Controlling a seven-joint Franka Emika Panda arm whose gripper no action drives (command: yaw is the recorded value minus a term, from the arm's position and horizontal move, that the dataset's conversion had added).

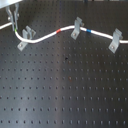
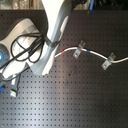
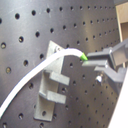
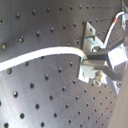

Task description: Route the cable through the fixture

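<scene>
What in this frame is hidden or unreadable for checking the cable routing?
- Second exterior view: the arm hides the left clip and the end effector.
- First exterior view: end effector cut off by the top edge; cable seating in clips too blurred.
- First wrist view: clip blurred; seating unclear.

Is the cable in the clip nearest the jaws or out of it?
In. In the first wrist view the white cable passes through the metal clip, and its green-marked end sits between the jaws.

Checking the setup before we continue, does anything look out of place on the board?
Nothing stands out. The white cable runs across the black board past three metal clips, all standing upright. The tool holds the cable near the clip at the first exterior view's left.
</scene>
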